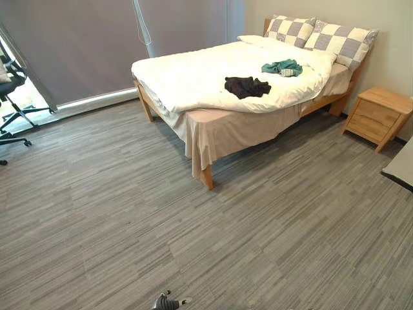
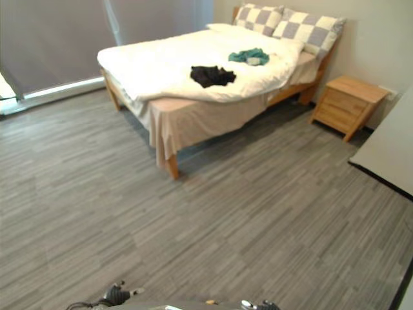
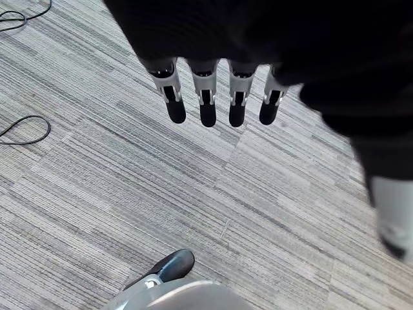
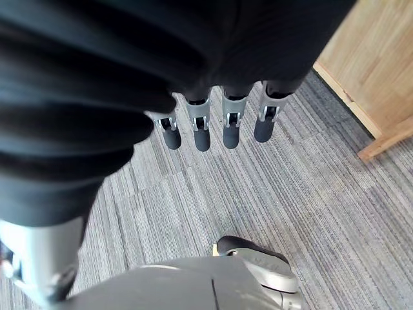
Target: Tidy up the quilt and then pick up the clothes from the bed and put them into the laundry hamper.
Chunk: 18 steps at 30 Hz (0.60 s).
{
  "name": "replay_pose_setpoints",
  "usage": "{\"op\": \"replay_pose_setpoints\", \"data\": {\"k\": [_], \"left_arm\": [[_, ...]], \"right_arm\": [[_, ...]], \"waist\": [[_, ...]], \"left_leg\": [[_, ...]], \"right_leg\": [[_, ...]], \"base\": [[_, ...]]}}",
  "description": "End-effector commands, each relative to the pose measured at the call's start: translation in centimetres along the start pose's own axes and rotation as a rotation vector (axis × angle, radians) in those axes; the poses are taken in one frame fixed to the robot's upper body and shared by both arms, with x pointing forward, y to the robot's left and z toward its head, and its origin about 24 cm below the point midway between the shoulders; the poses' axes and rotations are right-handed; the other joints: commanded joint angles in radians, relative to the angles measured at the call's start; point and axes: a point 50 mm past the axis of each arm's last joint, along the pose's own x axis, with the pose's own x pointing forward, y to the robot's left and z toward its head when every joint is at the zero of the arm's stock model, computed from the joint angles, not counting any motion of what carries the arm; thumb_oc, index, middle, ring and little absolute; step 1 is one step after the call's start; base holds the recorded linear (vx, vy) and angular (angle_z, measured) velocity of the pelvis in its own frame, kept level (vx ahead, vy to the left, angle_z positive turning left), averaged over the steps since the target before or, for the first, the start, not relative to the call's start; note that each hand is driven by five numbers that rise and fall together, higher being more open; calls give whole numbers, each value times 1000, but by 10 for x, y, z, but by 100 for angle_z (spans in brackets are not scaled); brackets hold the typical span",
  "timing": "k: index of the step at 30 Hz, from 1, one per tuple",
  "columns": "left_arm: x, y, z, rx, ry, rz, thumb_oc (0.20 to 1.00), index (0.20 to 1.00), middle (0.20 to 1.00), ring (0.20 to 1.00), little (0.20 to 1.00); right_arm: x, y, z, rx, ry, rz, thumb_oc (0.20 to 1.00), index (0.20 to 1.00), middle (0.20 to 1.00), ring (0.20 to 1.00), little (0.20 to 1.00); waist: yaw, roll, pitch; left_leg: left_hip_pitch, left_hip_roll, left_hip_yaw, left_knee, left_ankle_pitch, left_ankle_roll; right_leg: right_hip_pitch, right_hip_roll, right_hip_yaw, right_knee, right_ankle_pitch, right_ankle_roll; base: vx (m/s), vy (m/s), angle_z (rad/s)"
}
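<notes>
A wooden bed stands across the room with a white quilt (image 1: 200, 74) spread over it, rumpled, and a beige sheet hanging over the near side. A black garment (image 1: 246, 86) lies on the quilt near the bed's foot. Closer to the pillows a teal garment (image 1: 282, 66) lies bunched up. My left hand (image 3: 206, 97) hangs over the grey striped floor with straight fingers, holding nothing. My right hand (image 4: 231, 123) hangs the same way, fingers straight and empty, far from the bed.
Two checked pillows (image 1: 322, 35) lean at the headboard. A wooden nightstand (image 1: 377, 116) stands right of the bed, and a pale panel (image 1: 403, 165) juts in at the far right. An office chair (image 1: 10, 103) stands at the left by the grey curtain (image 1: 84, 45).
</notes>
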Motion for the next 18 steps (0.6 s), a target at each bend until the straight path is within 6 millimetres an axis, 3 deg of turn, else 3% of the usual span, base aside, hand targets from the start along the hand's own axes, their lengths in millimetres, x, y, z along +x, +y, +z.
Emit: {"op": "replay_pose_setpoints", "data": {"k": [1,14,15,16,18], "left_arm": [[4,8,19,55,-40,10,1000,1000,1000,1000,1000],[6,17,26,55,-56,47,1000,1000,1000,1000,1000],[6,18,25,56,-51,49,1000,1000,1000,1000,1000],[6,26,24,63,-42,71,1000,1000,1000,1000,1000],[6,31,23,68,-35,92,1000,1000,1000,1000,1000]], "right_arm": [[3,-6,19,-15,-30,-8,1000,1000,1000,1000,1000],[4,-13,16,31,-8,-46,1000,1000,1000,1000,1000],[4,-13,16,32,-6,-47,1000,1000,1000,1000,1000],[4,-13,20,42,-16,-47,1000,1000,1000,1000,1000],[5,-15,26,52,-37,-61,1000,1000,1000,1000,1000]], "waist": [[-9,-26,64],[-6,-28,108],[-3,-30,108],[6,-36,120],[6,-28,138]], "left_leg": [[44,10,71,-29,-52,-47],[-2,5,84,-29,-57,-31],[-3,5,85,-29,-61,-28],[-11,7,87,-29,-71,-15],[3,15,96,-29,-86,-6]], "right_leg": [[139,-61,44,-189,-28,128],[81,-63,51,-154,-40,134],[69,-61,50,-127,-49,134],[-1,-52,40,15,-69,154],[-97,-58,7,213,-41,209]], "base": [[0,0,0],[52,40,-3],[68,41,3],[102,63,-1],[94,73,-11]]}}
